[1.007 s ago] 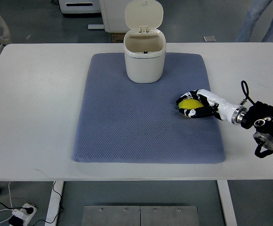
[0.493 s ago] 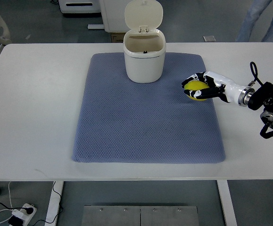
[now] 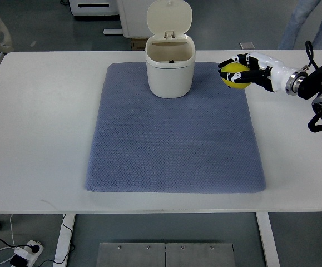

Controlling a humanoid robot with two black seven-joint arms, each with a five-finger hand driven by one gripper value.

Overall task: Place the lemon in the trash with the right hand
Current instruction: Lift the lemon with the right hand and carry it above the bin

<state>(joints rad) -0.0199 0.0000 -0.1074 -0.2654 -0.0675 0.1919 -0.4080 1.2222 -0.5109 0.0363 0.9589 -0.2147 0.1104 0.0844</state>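
Right hand point(image 3: 243, 72) grips lemon point(image 3: 234, 75), fingers wrapped round it. Since a second ago, lemon lifted off blue mat point(image 3: 174, 133), carried up toward open trash bin point(image 3: 170, 65); now just right of bin. Drop-in remains.

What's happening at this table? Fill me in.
The robot's right hand is shut around a yellow lemon and holds it over the far right corner of the blue mat. A white trash bin stands to the left of the lemon at the mat's far edge, with its lid flipped open. The lemon is not over the bin's opening yet. The left arm is out of view.
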